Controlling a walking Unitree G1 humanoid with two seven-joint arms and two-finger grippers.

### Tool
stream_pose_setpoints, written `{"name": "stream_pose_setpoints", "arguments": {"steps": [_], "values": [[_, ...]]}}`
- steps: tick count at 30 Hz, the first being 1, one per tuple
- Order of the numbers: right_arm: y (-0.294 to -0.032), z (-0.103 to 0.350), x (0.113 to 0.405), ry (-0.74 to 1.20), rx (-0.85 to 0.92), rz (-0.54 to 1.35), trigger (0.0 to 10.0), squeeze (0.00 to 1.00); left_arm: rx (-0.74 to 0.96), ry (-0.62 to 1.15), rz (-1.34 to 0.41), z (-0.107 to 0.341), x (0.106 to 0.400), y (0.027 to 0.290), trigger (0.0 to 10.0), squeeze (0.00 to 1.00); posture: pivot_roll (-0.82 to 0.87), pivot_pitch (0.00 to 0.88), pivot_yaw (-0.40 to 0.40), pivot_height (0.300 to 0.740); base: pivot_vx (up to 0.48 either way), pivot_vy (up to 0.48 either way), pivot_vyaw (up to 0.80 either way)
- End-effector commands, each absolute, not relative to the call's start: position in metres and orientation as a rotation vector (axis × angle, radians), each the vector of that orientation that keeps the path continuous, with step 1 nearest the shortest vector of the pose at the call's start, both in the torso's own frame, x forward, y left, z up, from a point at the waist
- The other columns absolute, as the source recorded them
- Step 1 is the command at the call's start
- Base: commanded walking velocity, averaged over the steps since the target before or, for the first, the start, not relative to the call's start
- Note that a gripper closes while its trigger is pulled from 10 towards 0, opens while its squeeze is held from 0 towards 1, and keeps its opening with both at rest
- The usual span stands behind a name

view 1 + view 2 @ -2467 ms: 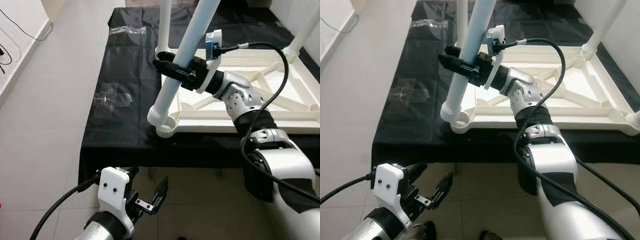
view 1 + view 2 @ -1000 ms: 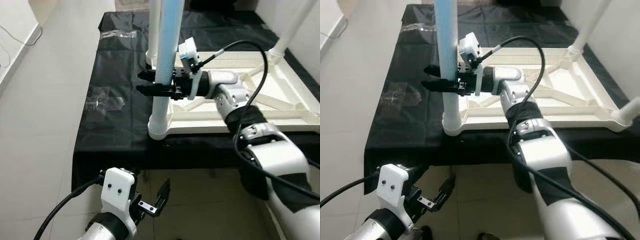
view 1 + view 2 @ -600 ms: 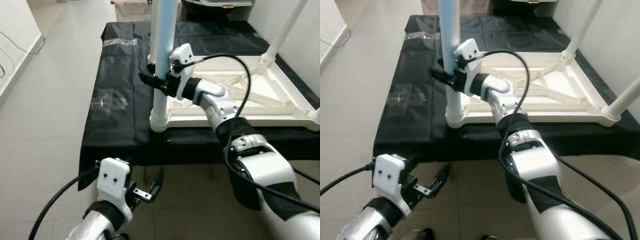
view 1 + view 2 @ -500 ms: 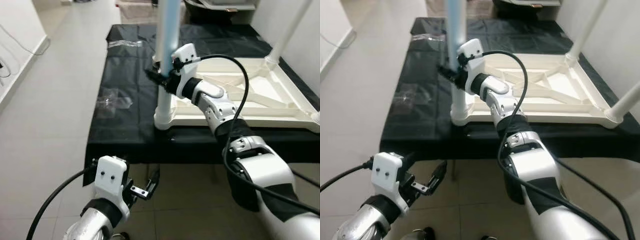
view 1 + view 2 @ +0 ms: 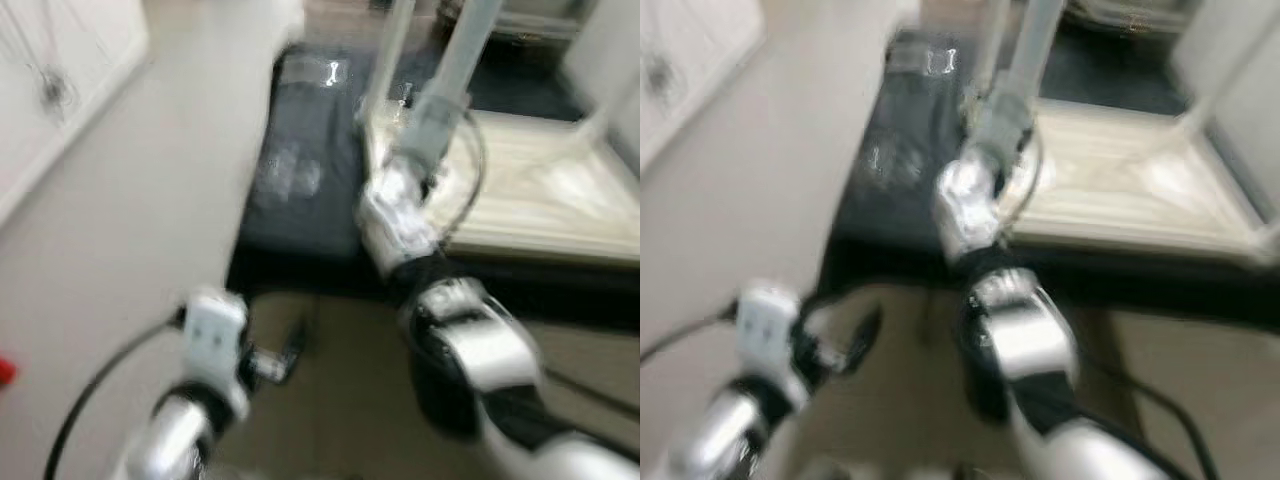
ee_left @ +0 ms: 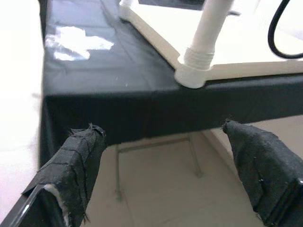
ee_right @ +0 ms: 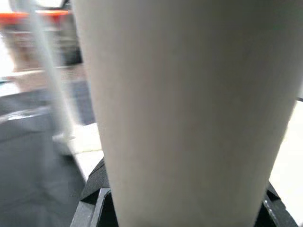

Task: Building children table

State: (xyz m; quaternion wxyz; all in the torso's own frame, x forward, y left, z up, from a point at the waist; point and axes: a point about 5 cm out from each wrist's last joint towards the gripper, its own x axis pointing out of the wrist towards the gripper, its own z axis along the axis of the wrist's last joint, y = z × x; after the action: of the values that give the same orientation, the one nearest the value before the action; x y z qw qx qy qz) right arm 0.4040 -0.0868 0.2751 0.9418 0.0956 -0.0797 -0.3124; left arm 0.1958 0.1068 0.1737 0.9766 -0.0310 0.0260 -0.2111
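On a surface [image 5: 300, 215] draped in black cloth, the white children's table top [image 5: 540, 200] is seen lying upside down, its ribbed underside turned upward. Both head views are heavily blurred. At the near corner of the table top, a white leg [image 6: 208, 35] is seen standing upright in its round socket [image 6: 193, 75], and a second leg [image 5: 388, 60] is seen standing at the corner behind it.

The right gripper [image 5: 432, 118] is held up at the near leg, partway up its length, at the end of the silver right arm [image 5: 410, 235], which is stretched forward over the edge of the surface. In the right wrist view, the white leg [image 7: 189, 113] is seen very close, pressed between the black jaws, whose edges show on either side of it; the jaws are closed around the leg.

The left gripper [image 6: 165, 165] is held low, in front of the edge of the surface and a little higher than it, over the tiled floor [image 6: 156, 198]. Its two padded black fingers [image 6: 78, 161] are spread wide apart, with nothing between them. Clear plastic wrap [image 6: 78, 38] is seen lying on the black cloth, apart from the table top. A black cable [image 6: 279, 33] is looped above the table top.
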Motion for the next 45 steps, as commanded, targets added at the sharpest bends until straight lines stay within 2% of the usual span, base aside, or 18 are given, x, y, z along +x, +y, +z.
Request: {"name": "stream_pose_setpoints", "arguments": {"steps": [1, 24, 25, 39, 40, 45], "values": [[-0.081, 0.228, 0.399, 0.09, 0.245, -0.718, 10.0, 0.0, -0.058, 0.058, -0.437, 0.172, 0.195, 0.106, 10.0, 0.0, 0.16, 0.228, -0.044, 0.74, 0.0, 0.0, 0.0], [-0.079, 0.232, 0.398, 0.093, 0.244, -0.77, 10.0, 0.0, -0.082, 0.038, -0.562, 0.174, 0.186, 0.089, 10.0, 0.0, 0.16, 0.219, -0.035, 0.74, 0.0, 0.0, 0.0], [-0.076, 0.234, 0.398, 0.091, 0.257, -0.748, 10.0, 1.0, -0.082, 0.044, -0.567, 0.172, 0.185, 0.087, 10.0, 0.0, 0.16, 0.214, -0.036, 0.74, 0.0, 0.0, 0.0], [-0.071, 0.249, 0.399, 0.016, 0.279, -0.72, 10.0, 1.0, -0.067, 0.088, -0.57, 0.16, 0.181, 0.086, 10.0, 0.0, 0.16, 0.197, -0.038, 0.74, 0.0, 0.0, 0.0], [-0.07, 0.25, 0.399, 0.012, 0.288, -0.711, 10.0, 0.0, -0.068, 0.09, -0.571, 0.159, 0.181, 0.086, 10.0, 0.0, 0.15, 0.192, -0.038, 0.74, 0.0, 0.0, 0.0], [-0.068, 0.251, 0.399, 0.014, 0.312, -0.689, 10.0, 0.0, -0.069, 0.09, -0.572, 0.158, 0.181, 0.085, 10.0, 0.0, 0.15, 0.189, -0.039, 0.74, 0.0, 0.0, 0.0]]}}
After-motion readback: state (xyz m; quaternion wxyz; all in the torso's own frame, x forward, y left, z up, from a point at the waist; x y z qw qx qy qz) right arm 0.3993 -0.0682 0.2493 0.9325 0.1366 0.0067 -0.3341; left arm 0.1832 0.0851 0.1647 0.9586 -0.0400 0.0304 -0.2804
